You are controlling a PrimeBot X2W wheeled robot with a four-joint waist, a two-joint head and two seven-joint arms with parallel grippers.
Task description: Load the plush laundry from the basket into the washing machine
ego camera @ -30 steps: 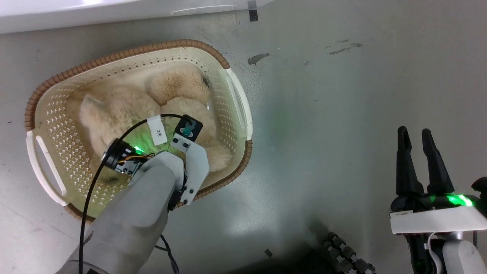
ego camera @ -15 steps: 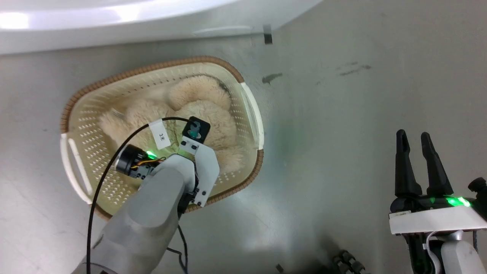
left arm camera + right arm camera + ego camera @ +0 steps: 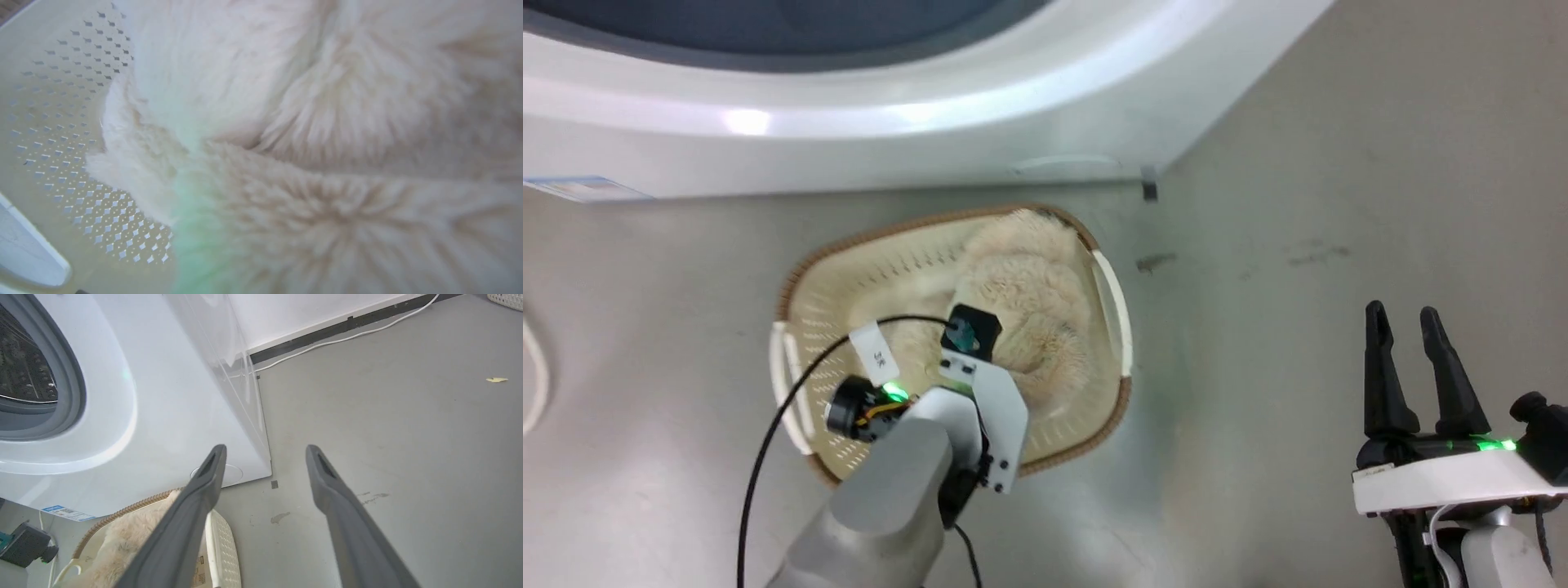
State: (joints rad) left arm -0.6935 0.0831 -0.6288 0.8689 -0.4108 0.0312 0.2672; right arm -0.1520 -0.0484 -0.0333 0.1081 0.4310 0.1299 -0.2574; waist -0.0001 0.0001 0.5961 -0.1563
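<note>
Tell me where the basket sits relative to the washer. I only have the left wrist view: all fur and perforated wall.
Observer: The basket stands on the floor directly in front of the washing machine, its far rim close to the machine's base.
Operator: Is the drum opening uncovered?
Observer: Yes. In the right wrist view the steel drum shows bare inside its grey gasket.
Operator: And the right end effector?
Observer: The right end effector is open and empty over the floor, off to the basket's right.
</note>
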